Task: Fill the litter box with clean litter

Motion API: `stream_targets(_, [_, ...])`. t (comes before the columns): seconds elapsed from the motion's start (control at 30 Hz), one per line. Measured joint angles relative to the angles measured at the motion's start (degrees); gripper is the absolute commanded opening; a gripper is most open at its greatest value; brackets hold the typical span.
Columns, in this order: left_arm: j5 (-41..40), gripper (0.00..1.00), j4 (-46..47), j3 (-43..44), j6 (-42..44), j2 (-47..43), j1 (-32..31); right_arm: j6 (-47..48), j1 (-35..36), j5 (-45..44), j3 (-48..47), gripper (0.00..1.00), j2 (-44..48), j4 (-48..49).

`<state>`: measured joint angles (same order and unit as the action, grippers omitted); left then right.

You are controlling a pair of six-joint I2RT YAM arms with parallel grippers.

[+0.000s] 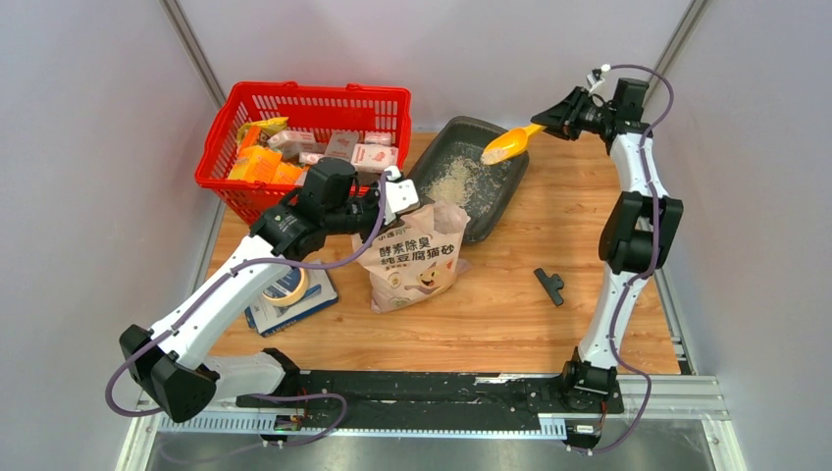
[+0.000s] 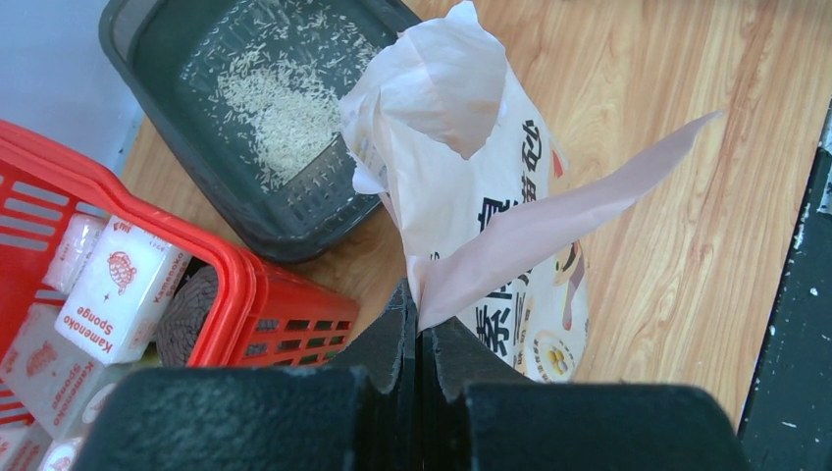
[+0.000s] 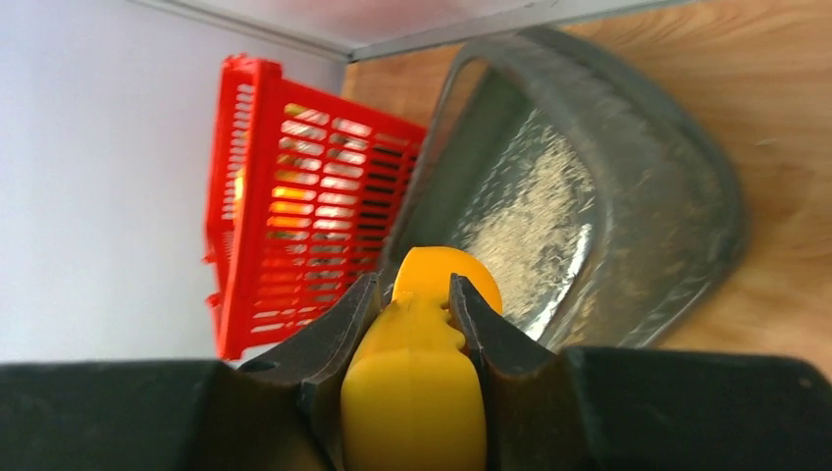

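Left gripper (image 2: pixel 417 329) pinches the pink-beige printed bag (image 2: pixel 471 196), lettered 纯豆腐猫砂. Right gripper (image 3: pixel 417 289), raised at the far right, clamps a yellow plastic scoop (image 1: pixel 508 147).

Litter box (image 1: pixel 501 194), bag (image 1: pixel 417 263), scoop (image 1: pixel 507 148): one each
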<state>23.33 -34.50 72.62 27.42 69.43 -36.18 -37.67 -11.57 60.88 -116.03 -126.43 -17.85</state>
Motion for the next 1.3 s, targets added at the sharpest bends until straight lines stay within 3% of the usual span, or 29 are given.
stream_targets(0.33, [-0.15,0.00,-0.13,0.09,0.07,0.07,0.00,17.16,4.31,-13.75,-10.75,0.00,-1.55,-8.96])
stream_targets(0.53, [-0.13,0.00,-0.07,0.09,0.02,0.07,0.00,32.15,7.89,-24.22,-14.23,0.00,-0.94,-13.51])
stream_targets(0.63, [-0.13,0.00,-0.02,0.07,-0.04,-0.02,0.02,38.32,10.34,-29.27,-10.78,0.00,2.34,-14.03])
stream_targets(0.73, [-0.07,0.00,0.52,-0.63,-0.37,-0.50,0.02,41.97,13.29,-31.85,0.02,0.00,10.58,-11.30])
stream_targets(0.83, [0.02,0.00,1.07,-1.36,-1.29,-1.18,0.00,43.30,15.96,-31.41,5.99,0.00,18.27,-11.74])
stream_targets(1.07, [-0.13,0.00,2.49,-2.19,-3.93,-1.62,0.02,38.27,19.52,-20.76,6.03,0.00,33.18,-14.47])
stream_targets(1.3, [-0.11,0.00,3.37,-2.75,-5.38,-1.92,0.09,41.00,24.96,-14.60,7.43,0.00,39.28,-24.09])
